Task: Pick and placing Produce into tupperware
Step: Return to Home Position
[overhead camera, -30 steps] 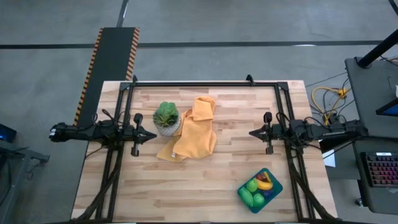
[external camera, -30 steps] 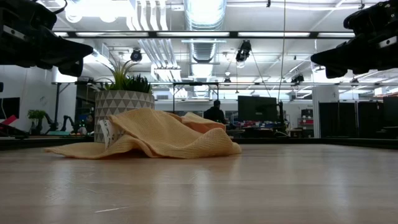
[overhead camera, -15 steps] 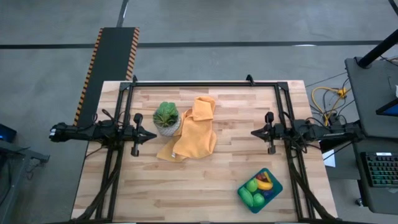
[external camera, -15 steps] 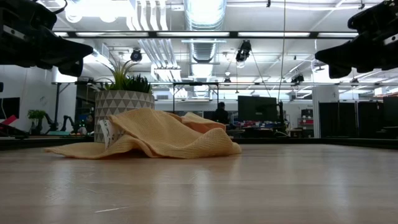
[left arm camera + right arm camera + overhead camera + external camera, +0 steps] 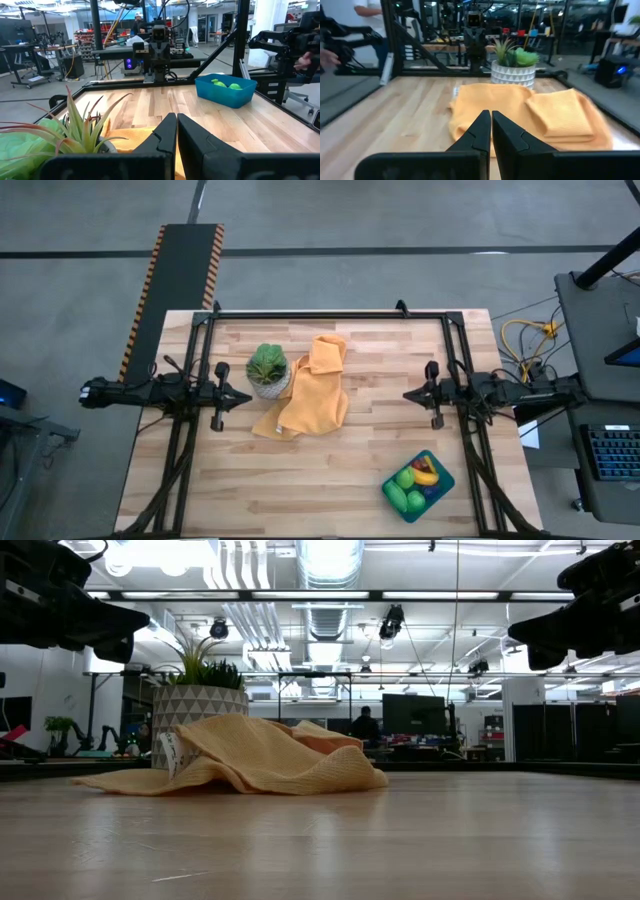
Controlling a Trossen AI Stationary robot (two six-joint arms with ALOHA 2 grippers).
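Note:
The teal-blue tupperware (image 5: 443, 477) sits flat near the table's near right corner. Toy produce (image 5: 415, 485) lies inside it: green pieces (image 5: 404, 478), a yellow banana (image 5: 427, 476) and small darker bits. In the left wrist view the tupperware (image 5: 225, 95) shows green pieces (image 5: 223, 84) above its rim. My left gripper (image 5: 246, 396) (image 5: 176, 116) hovers shut at mid-left, beside the potted plant. My right gripper (image 5: 406, 394) (image 5: 490, 114) hovers shut at mid-right, farther from the near edge than the tupperware. Both are raised off the table (image 5: 146, 612) (image 5: 511, 632) and hold nothing.
A leafy plant in a white pot (image 5: 267, 370) stands left of centre, with a crumpled orange cloth (image 5: 308, 388) lying against it. A black frame (image 5: 330, 315) borders the table. Bare wood (image 5: 380, 370) lies between the cloth and the right gripper. People show in the room beyond.
My right gripper has drawn back a little toward the table's right edge, staying shut and at the same height. The produce, tupperware, cloth and plant have not moved.

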